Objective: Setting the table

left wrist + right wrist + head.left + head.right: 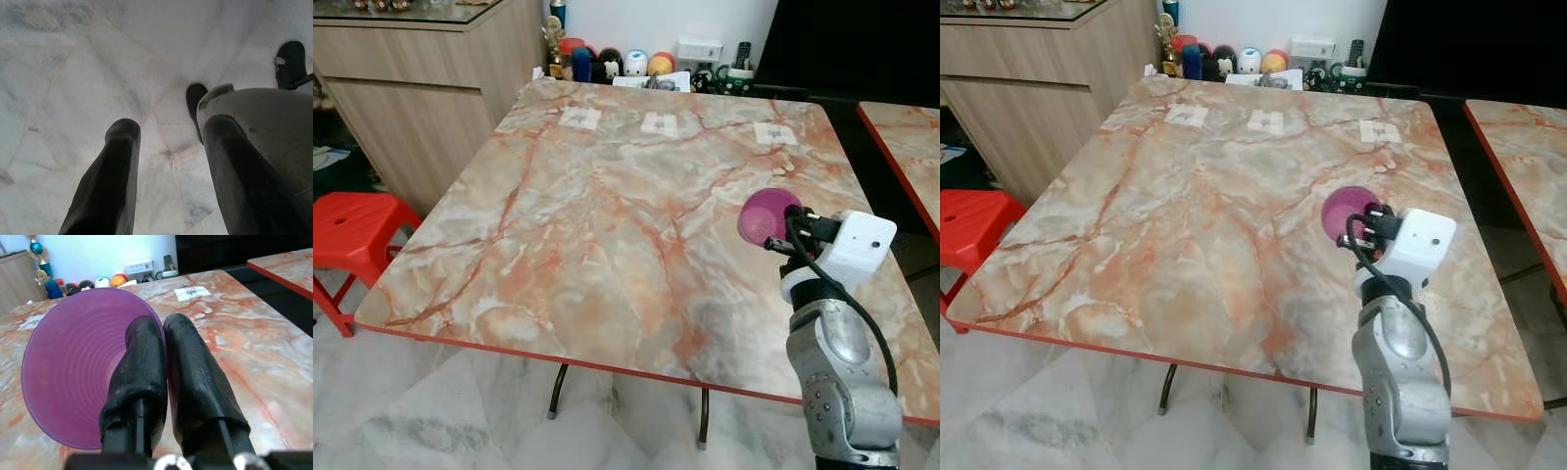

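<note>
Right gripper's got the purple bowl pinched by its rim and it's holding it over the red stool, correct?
Not quite. The right gripper does pinch the purple bowl by its rim, but it holds it over the marble table, near the table's right side, as the left eye view shows. The red stool stands on the floor off the table's left edge.

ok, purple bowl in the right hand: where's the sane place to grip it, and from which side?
The rim. The right hand is shut on the purple bowl with one finger inside the wall and one outside. The wall is thin and flares wide, too wide to span, so pinching the edge suits it. Come from the near, robot side, over the marble table.
</note>
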You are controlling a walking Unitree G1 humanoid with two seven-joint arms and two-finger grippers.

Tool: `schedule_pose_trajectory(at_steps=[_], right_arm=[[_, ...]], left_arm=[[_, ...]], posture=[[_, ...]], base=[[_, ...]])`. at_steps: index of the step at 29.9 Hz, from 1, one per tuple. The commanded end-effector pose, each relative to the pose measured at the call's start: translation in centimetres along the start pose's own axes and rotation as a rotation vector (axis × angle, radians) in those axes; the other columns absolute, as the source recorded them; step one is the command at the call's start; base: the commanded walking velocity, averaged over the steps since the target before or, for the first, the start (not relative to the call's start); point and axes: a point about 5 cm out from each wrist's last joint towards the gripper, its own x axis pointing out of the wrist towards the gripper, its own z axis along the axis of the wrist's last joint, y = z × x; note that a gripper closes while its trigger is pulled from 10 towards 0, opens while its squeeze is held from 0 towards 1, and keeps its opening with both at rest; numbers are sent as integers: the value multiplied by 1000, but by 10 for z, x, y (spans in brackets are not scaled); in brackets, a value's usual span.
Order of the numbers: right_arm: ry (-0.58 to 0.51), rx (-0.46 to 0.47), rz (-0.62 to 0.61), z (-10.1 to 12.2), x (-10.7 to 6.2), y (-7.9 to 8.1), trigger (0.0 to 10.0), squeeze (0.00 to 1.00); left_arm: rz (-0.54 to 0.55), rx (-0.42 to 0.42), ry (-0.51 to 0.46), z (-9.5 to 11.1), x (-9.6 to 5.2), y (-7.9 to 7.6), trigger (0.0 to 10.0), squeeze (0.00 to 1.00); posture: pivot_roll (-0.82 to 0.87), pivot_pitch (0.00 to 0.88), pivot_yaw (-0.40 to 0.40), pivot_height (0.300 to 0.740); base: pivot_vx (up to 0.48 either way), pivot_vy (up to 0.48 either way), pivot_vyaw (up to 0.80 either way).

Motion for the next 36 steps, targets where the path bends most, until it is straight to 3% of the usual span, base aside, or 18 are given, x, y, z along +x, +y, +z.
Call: schedule_pose_trajectory(at_steps=[1,9,31,36], right_arm=[[8,-2,-6,-4,-1,-2,10000,0],[-5,3,-6,-4,1,-2,10000,0],[-21,-31,25,-7,1,5,10000,0],[-22,-23,19,-7,2,5,10000,0]], left_arm=[[-22,16,26,-8,-2,-6,10000,0],[-27,26,22,-6,-1,-9,10000,0],[-24,34,35,-7,-1,-12,10000,0],[-19,32,40,-10,-2,-8,10000,0]], posture=[[-21,118,-48,740],[-26,106,-47,740],[-28,129,-49,740],[-30,139,-47,740]], base=[[0,-270,0],[0,-341,-644],[0,-379,0],[0,-392,428]])
